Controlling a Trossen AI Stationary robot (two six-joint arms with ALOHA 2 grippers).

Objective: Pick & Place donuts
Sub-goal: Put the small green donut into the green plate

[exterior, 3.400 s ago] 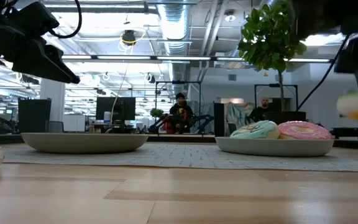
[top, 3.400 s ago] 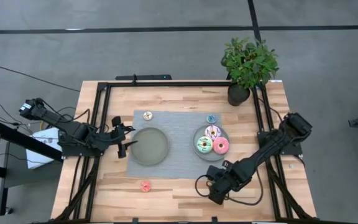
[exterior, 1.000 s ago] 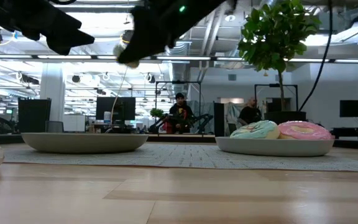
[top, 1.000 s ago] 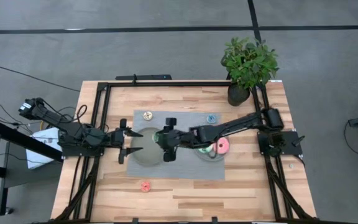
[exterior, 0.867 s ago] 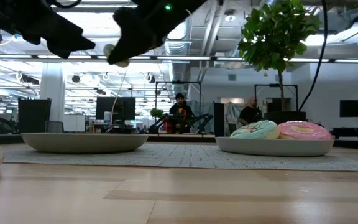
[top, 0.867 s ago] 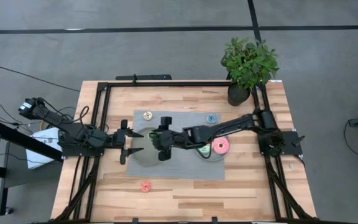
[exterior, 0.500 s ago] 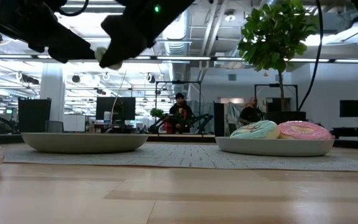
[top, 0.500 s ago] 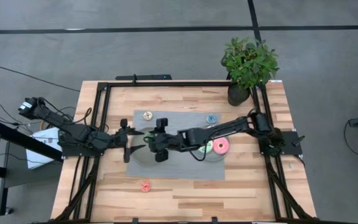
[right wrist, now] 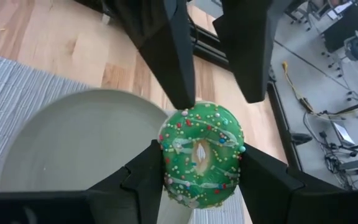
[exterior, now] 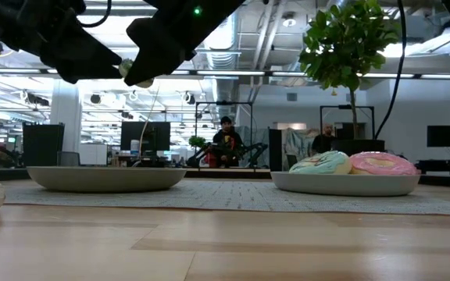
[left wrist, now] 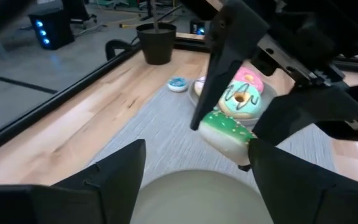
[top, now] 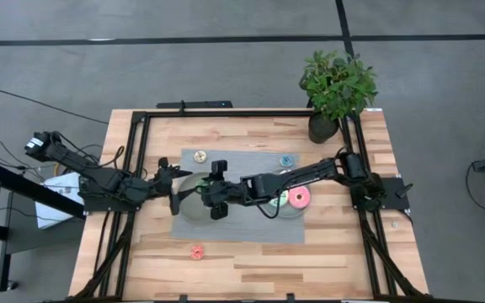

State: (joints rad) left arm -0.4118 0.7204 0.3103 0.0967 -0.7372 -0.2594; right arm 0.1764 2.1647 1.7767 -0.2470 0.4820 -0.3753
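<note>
The small green ring donut (right wrist: 201, 154), glossy icing dotted with coloured sprinkles, is clamped in the right hand (right wrist: 199, 177) above the smooth round grey empty plate (right wrist: 79, 140). The left hand (left wrist: 194, 168) faces it with fingers spread wide, nearer the donut than half a second ago and opened further.

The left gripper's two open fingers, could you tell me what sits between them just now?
In the right wrist view, the green donut, held by the right gripper, sits just short of the left gripper, below its open gap, above the empty grey plate.
</note>
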